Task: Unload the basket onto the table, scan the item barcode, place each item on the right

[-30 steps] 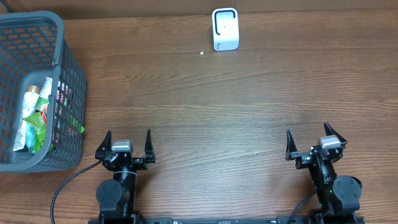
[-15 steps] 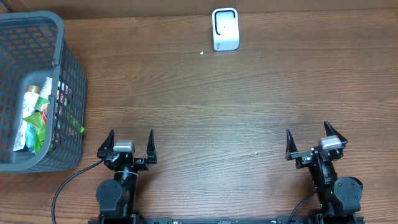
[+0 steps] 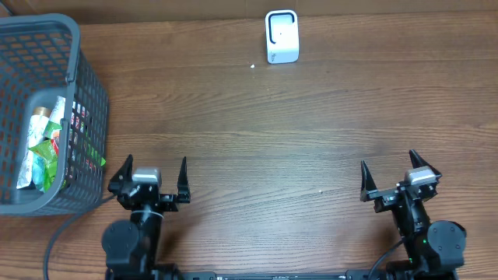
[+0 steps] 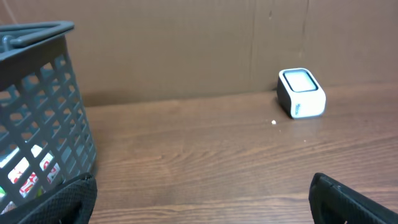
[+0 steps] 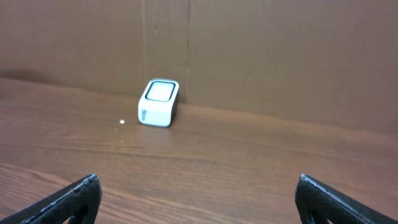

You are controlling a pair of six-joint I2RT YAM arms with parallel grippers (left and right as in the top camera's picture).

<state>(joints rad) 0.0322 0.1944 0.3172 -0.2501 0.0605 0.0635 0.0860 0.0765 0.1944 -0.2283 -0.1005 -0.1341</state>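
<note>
Two arms sit at the near edge, nothing held.

Overhead:
- left gripper and right gripper are both splayed wide and empty. They are well apart and point toward the far side of the table.
- basket is at the left edge, near the left gripper. Packets lie in its bottom. The item to scan is presumably one of these; which one can't be told.
- scanner stands at the far edge, roughly centred, with a white speck just beside it.
- Likely reason for the layout: stock sits on the left arm's side, and the scanner is mid-table so either arm can present a barcode to it.
- Only this view looks down into the basket and shows both arms at once.

Left wrist:
- The basket's mesh wall fills the left, and scraps of packaging show through the lower holes.
- The scanner is far right, against a brown back wall, window face tilted upward. That tilt is hard to read from overhead.
- fingers sit in the bottom corners with only bare wood between them.
- The basket interior is not visible from here.

Right wrist:
- The scanner is left of centre and the speck sits to the left of it.
- Finger tips are at both lower corners, spread, with a clear gap.
- No basket or packets in frame, so this arm has no sight of the item.
</note>
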